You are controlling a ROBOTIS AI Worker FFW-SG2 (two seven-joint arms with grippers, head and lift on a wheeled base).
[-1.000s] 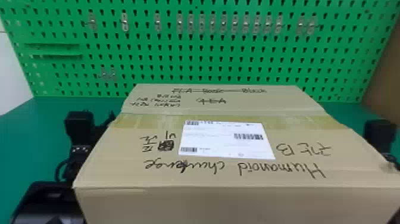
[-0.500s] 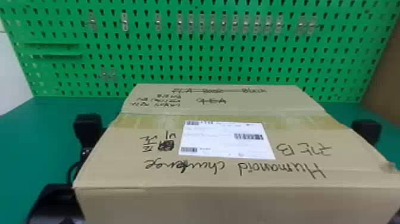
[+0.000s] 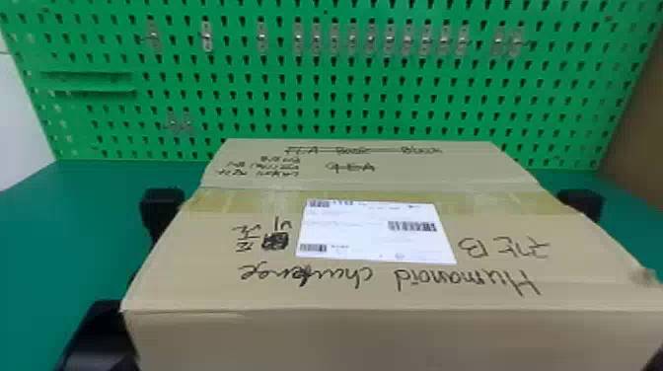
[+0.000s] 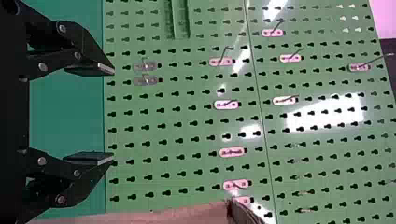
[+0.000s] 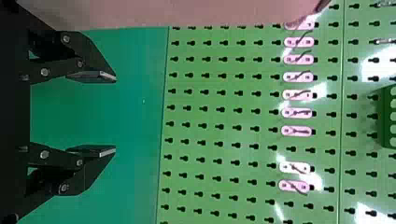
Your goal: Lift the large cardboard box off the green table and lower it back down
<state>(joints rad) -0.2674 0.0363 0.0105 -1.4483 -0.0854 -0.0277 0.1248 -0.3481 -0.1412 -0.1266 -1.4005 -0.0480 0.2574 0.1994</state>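
The large cardboard box spans the middle of the green table, its taped top bearing a white label. Against its left side stands my left gripper, partly hidden by the box. My right gripper is at the opposite side, mostly behind the box's right edge. In the left wrist view the left gripper is open with nothing between its fingers, the box wall beside it. The right wrist view has the right gripper open and empty, next to the box wall.
Behind the table rises a green pegboard with small metal hooks and a narrow ledge at left. A brown panel stands at the right edge. Bare table surface lies left of the box.
Both grippers have moved inward toward the box's sides, the left one rightward and the right one leftward, passing partly behind its edges. The box has not moved.
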